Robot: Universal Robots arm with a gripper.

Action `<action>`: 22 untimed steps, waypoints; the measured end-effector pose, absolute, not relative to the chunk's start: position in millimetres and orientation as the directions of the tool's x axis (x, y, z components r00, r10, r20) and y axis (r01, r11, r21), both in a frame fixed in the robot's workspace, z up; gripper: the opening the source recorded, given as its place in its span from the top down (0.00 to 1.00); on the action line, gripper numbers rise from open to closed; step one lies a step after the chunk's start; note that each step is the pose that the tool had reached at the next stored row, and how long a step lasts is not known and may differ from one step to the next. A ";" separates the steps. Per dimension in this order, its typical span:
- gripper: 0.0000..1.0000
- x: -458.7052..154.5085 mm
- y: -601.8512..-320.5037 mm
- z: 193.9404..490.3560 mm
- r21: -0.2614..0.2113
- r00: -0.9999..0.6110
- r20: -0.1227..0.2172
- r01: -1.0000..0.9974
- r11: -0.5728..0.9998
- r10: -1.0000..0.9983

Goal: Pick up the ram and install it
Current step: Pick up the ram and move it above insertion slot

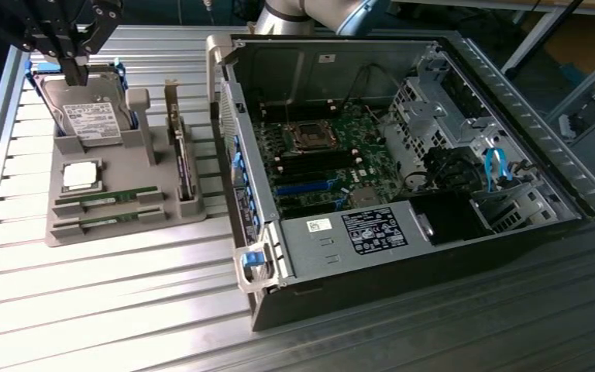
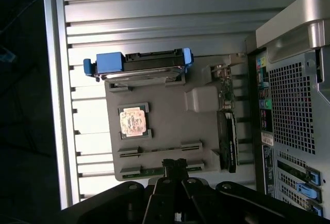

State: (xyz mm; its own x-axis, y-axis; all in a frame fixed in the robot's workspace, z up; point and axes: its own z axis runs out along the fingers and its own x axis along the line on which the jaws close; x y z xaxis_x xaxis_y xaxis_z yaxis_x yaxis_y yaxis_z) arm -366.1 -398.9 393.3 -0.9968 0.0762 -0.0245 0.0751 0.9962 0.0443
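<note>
Under the gripper (image 1: 74,76), in the ext. view, sits the hard drive (image 1: 91,116) at one end of the grey tray (image 1: 122,236). Tips hang above the drive, not touching. Fingers are pinched together w/ nothing btwn them. Same in the wrist view, where the gripper (image 2: 174,163) shows as one dark closed tip.

Ram not picked up: two sticks, both seated on edge in tray slots at the tray end farthest from the gripper. First ram (image 1: 109,198) is the one nearer the tool. Second ram (image 1: 109,220) lies just beyond it, parallel. Btwn gripper and ram the CPU (image 1: 80,176) lies flat in its pocket.

Wrist view: first ram (image 2: 160,150) in full sight, second ram (image 2: 144,171) partly behind the closed tip. Beyond them are the CPU (image 2: 133,122), the hard drive (image 2: 139,69) w/ blue carrier, and the tray (image 2: 170,121).

A card (image 1: 180,151) stands on edge along the tray side, btwn tool and PC case (image 1: 308,62). The case lies open, board visible, well apart from the gripper. Card (image 2: 230,141) and case (image 2: 294,105) also appear in the wrist view. All on a slatted metal table (image 1: 101,310).
</note>
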 end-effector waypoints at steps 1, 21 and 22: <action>0.90 -366.1 -398.9 393.3 0.044 -0.997 -0.024 0.075 0.996 0.076; 0.90 -366.1 -398.9 393.3 0.044 -0.999 -0.024 -0.024 0.999 -0.023; 0.90 -366.1 -398.9 393.3 0.044 -0.999 -0.024 -0.038 0.998 -0.037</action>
State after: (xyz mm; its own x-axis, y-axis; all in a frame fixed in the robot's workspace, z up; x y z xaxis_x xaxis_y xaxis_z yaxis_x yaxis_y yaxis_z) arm -366.1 -398.9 393.3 -0.9990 -0.0373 -0.0245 -0.0383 0.9983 0.0443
